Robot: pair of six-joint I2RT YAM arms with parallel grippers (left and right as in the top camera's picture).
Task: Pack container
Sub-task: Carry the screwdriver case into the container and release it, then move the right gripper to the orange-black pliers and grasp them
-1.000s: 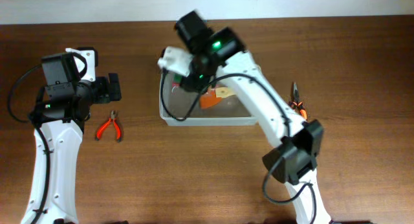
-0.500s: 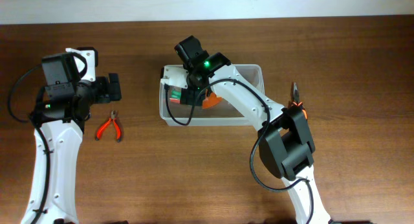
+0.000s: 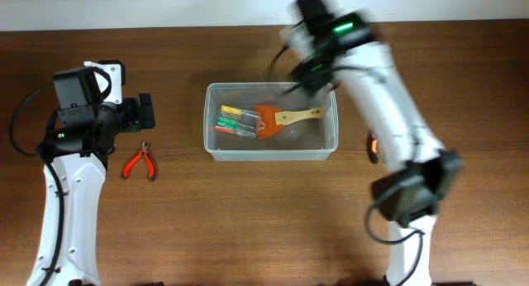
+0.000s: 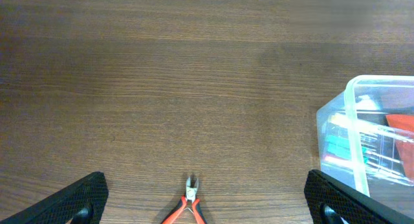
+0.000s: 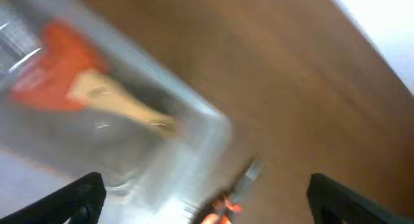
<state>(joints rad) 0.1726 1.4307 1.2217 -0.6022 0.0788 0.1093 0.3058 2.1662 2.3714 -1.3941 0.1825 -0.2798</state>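
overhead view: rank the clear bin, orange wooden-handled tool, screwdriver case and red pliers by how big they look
1. clear bin
2. orange wooden-handled tool
3. screwdriver case and red pliers: they look about alike, so not ranked

A robotics lab bench is indicated: a left arm (image 3: 70,195) and right arm (image 3: 388,112) are stationed at a wood-grain table (image 3: 248,220), backed by a plain white wall (image 3: 124,5), with red-handled pliers (image 3: 140,164) laid out.

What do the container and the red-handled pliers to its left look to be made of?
The container looks like clear, slightly milky plastic with a smooth finish: its contents show through the walls. The pliers have a dull grey head, probably steel, and red grips that may be rubber or plastic; they are too small to tell which.
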